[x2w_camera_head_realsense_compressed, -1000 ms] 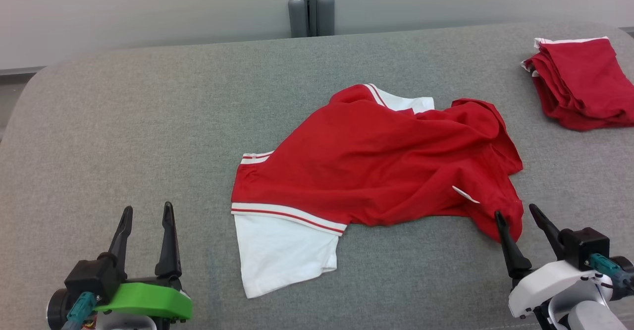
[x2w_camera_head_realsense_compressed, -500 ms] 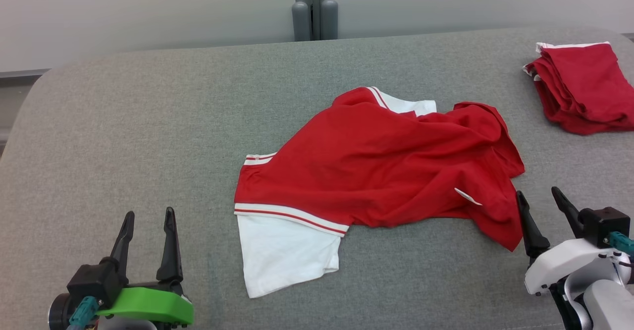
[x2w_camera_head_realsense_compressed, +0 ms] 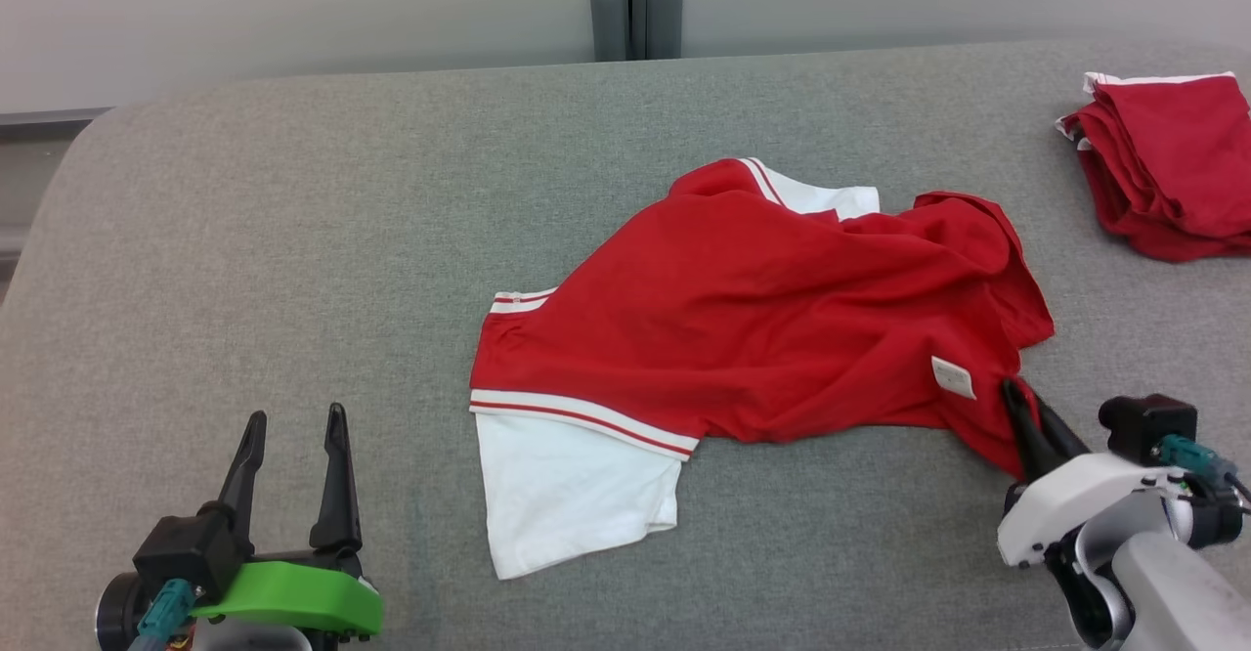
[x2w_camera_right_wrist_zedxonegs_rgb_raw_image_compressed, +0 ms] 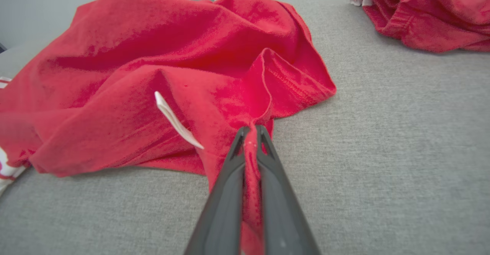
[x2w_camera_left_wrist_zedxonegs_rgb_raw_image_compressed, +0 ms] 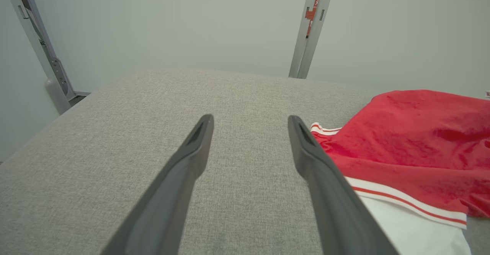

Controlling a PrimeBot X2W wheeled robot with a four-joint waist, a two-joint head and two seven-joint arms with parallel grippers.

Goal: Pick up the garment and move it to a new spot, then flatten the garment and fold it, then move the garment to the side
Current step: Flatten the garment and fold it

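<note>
- Since a second ago, the right gripper [x2w_camera_head_realsense_compressed: 1013,393] has gone from fingers spread just beside the garment's [x2w_camera_head_realsense_compressed: 782,328] near corner to fingers pressed together on that corner. The head camera has also shifted a little.
- In the right wrist view, the right gripper [x2w_camera_right_wrist_zedxonegs_rgb_raw_image_compressed: 250,129] is clamped on a fold of red cloth, which runs down between its two dark fingers.
- That pinch sits at about 4 o'clock on the garment [x2w_camera_right_wrist_zedxonegs_rgb_raw_image_compressed: 153,56], at its edge nearest the robot.
- A small white label [x2w_camera_head_realsense_compressed: 953,377] lies just at 10 o'clock of the pinch; in the right wrist view the label [x2w_camera_right_wrist_zedxonegs_rgb_raw_image_compressed: 177,121] sticks up from the cloth.
- Crumpled and red, the garment lies mid-way across the grey padded surface [x2w_camera_head_realsense_compressed: 293,240], with a white sleeve [x2w_camera_head_realsense_compressed: 572,495] trimmed in red and white stripes at its 7 o'clock.
- Well apart from the cloth, the left gripper [x2w_camera_head_realsense_compressed: 295,414] sits at 8 o'clock of the garment, its fingers spread and holding nothing.
- From the left wrist, the left gripper [x2w_camera_left_wrist_zedxonegs_rgb_raw_image_compressed: 249,120] points over bare grey surface, the garment [x2w_camera_left_wrist_zedxonegs_rgb_raw_image_compressed: 413,140] off at 3 o'clock.
- A folded red pile [x2w_camera_head_realsense_compressed: 1173,162] rests at 2 o'clock of the garment, apart from it, and appears again as the pile [x2w_camera_right_wrist_zedxonegs_rgb_raw_image_compressed: 421,13] in the right wrist view.
</note>
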